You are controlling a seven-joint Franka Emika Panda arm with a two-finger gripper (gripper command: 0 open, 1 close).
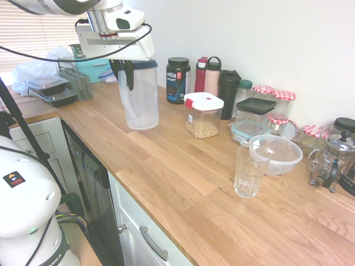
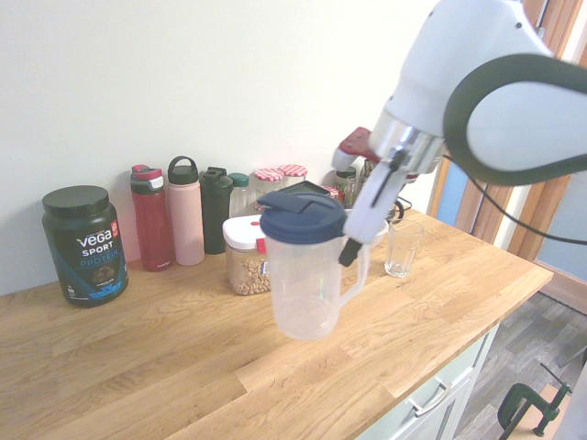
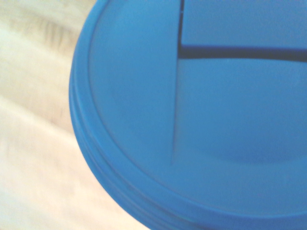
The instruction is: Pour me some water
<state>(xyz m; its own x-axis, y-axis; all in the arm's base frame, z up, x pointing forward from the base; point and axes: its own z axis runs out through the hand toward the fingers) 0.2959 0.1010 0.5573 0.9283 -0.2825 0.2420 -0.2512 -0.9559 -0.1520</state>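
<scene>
Wooden kitchen table [image 1: 183, 166] beneath a lifted plastic pitcher [image 2: 307, 280]. Gripper [image 2: 353, 247] clamped on its handle; light, rigid, seemingly empty; glass [image 1: 248, 170] fragile

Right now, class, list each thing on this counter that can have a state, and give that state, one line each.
Pitcher: lifted off the counter, blue lid on.
Gripper: shut on the pitcher's handle.
Drinking glass: upright, looks empty.
Red-and-white-lidded container: closed.
French press: upright.
</scene>
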